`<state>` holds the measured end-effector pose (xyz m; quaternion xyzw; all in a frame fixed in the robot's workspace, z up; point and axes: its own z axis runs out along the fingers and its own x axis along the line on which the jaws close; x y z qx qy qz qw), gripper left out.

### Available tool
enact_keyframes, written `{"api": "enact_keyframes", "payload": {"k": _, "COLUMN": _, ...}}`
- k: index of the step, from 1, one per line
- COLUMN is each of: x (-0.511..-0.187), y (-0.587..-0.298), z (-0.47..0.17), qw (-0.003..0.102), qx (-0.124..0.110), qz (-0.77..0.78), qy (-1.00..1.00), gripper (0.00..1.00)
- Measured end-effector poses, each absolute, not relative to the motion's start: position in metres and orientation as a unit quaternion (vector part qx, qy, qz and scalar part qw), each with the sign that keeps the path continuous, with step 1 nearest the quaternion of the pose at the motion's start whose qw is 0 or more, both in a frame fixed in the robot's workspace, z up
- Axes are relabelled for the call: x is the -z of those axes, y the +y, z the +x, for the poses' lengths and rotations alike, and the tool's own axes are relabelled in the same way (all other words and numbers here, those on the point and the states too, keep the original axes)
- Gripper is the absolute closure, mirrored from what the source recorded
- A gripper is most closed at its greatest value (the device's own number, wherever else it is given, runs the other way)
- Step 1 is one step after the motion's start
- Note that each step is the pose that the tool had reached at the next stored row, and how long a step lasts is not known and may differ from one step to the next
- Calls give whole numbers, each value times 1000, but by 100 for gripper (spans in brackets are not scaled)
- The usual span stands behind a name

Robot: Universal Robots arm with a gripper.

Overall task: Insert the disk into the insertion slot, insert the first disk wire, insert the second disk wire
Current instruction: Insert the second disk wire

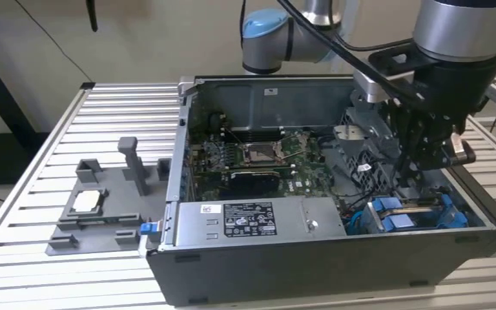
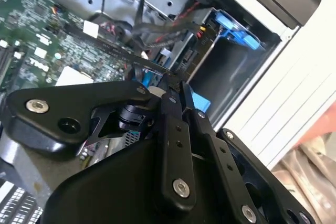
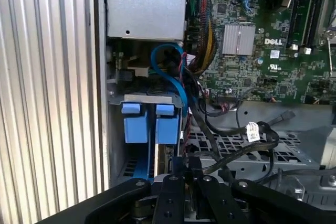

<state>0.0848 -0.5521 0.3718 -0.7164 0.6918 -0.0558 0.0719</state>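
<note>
The disk [image 1: 400,221] sits down inside the insertion slot [image 1: 480,223] at the case's corner on the exterior view's right. Its two blue end tabs [image 3: 139,127] face up and its silver body is mostly hidden. My gripper [image 1: 420,169] hangs just above the slot. In both wrist views its black fingers [image 2: 170,103] stand pressed close together. A thin black disk wire [image 2: 126,53] runs right into the fingertips. In the first wrist view my gripper [image 3: 181,162] is a short way from the tabs, with looped black cables [image 3: 236,145] beside it.
The open computer case holds the green motherboard [image 1: 270,155] and a silver labelled power-supply box [image 1: 248,219]. A blue cable [image 3: 176,77] arcs over the cage. A grey fixture tray [image 1: 123,223] with posts lies on the slatted table at the exterior view's left.
</note>
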Motion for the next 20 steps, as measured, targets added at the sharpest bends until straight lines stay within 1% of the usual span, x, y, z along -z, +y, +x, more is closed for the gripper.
{"api": "enact_keyframes", "payload": {"k": 1, "x": -371, "y": -553, "z": 85, "qw": 76, "qx": 52, "qz": -716, "qy": 692, "gripper": 84}}
{"api": "enact_keyframes", "payload": {"k": 2, "x": -371, "y": -555, "z": 86, "qw": 78, "qx": 50, "qz": -716, "qy": 692, "gripper": 84}}
{"api": "enact_keyframes", "payload": {"k": 6, "x": -369, "y": -562, "z": 94, "qw": 70, "qx": 42, "qz": -716, "qy": 693, "gripper": 84}}
{"api": "enact_keyframes", "payload": {"k": 10, "x": -365, "y": -567, "z": 100, "qw": 69, "qx": 38, "qz": -716, "qy": 693, "gripper": 84}}
{"api": "enact_keyframes", "payload": {"k": 16, "x": -361, "y": -572, "z": 109, "qw": 56, "qx": 24, "qz": -717, "qy": 695, "gripper": 84}}
{"api": "enact_keyframes", "payload": {"k": 20, "x": -359, "y": -572, "z": 113, "qw": 54, "qx": 17, "qz": -717, "qy": 695, "gripper": 84}}
